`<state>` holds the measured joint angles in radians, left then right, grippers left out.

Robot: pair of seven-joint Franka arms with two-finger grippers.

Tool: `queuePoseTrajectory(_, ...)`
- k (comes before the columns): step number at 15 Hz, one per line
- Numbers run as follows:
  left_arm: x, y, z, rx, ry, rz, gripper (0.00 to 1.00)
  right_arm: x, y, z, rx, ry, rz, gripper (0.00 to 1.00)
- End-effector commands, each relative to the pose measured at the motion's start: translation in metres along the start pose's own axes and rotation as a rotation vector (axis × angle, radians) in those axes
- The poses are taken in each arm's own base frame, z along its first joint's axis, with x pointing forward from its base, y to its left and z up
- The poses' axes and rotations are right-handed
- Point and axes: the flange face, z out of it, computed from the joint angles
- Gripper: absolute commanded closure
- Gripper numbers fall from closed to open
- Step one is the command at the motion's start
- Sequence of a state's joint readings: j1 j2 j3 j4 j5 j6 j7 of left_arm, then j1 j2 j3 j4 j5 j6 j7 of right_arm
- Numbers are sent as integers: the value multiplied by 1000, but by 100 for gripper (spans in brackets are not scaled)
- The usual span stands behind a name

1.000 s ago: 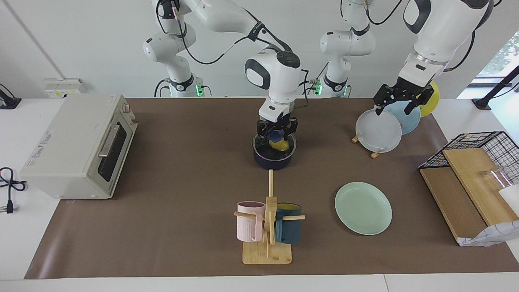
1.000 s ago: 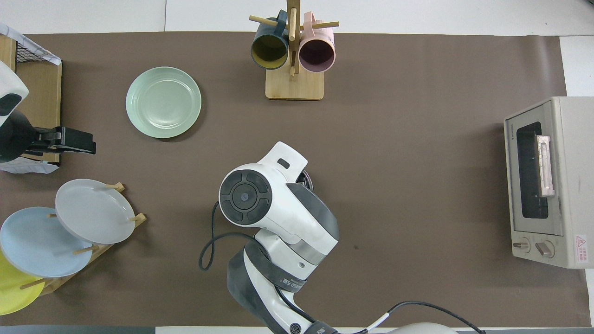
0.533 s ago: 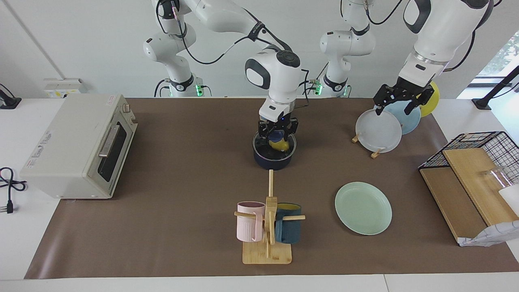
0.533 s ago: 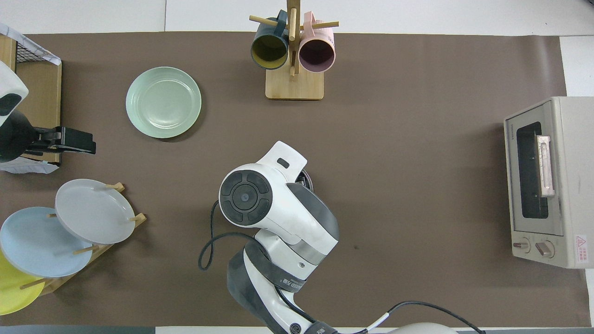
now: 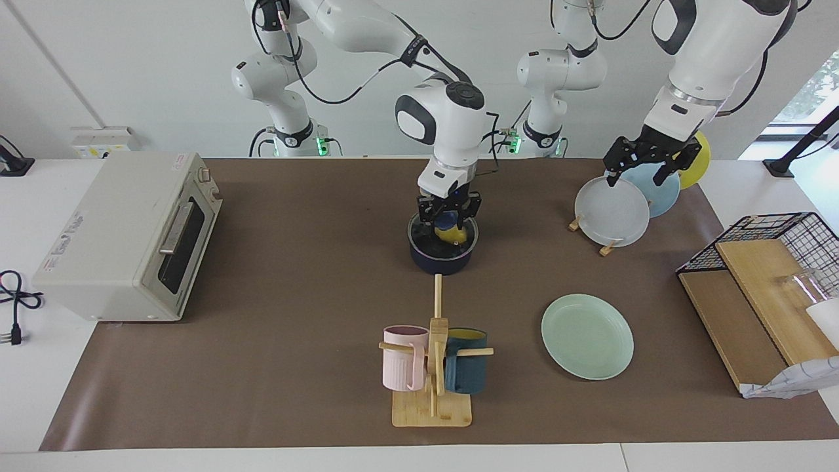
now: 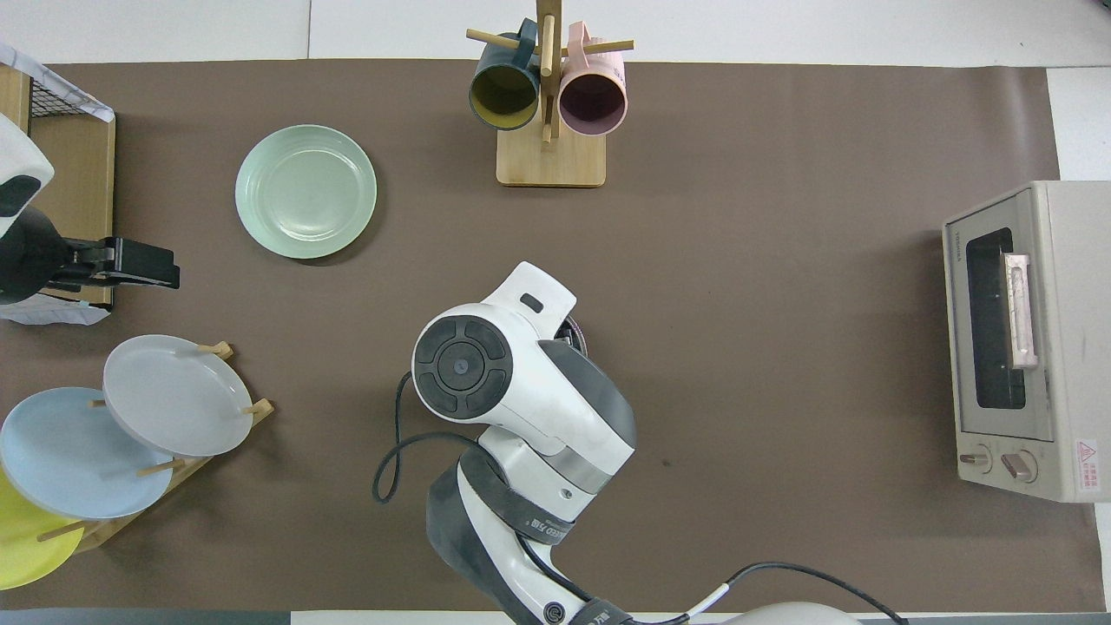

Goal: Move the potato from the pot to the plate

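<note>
Gripping the potato [image 5: 451,232] inside the pot [image 5: 443,261] — right pincer [image 5: 449,219]; left pincer [image 5: 645,162] spread, waiting.

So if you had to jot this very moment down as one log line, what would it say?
right gripper: in pot, shut on potato | left gripper: waits over plate rack | plate: bare

text: none legible | toaster oven [image 6: 1024,338]: red warning sticker, wording unreadable

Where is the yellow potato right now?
In the facing view the potato sits inside the pot at the middle of the table, right under the right hand, with the mug stand farther from the robots.
</note>
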<state>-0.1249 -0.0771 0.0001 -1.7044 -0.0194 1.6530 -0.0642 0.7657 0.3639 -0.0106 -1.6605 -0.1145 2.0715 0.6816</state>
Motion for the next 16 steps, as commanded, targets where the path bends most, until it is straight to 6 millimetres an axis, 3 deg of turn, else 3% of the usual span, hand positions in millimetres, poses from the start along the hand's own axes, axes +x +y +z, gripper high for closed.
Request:
queuePoseTrajectory(1,-7,-3,0,2,16,-8,0,1,4,-4,9,16,-13,34)
queuePoseTrajectory(5,-7,-3,0,2,16,-10,0,3,5,-8,9,18,-12,38)
queuePoseTrajectory(11,-8,-2,-1,3,13,-8,0,12,18,-43,2,16,-34,38)
queuePoseTrajectory(14,-9,5,0,2,13,-2,0,28,46,-57,2,12,-78,38)
queuePoseTrajectory(16,-10,13,-1,1,15,-40,0,44,77,-57,-6,2,-113,38)
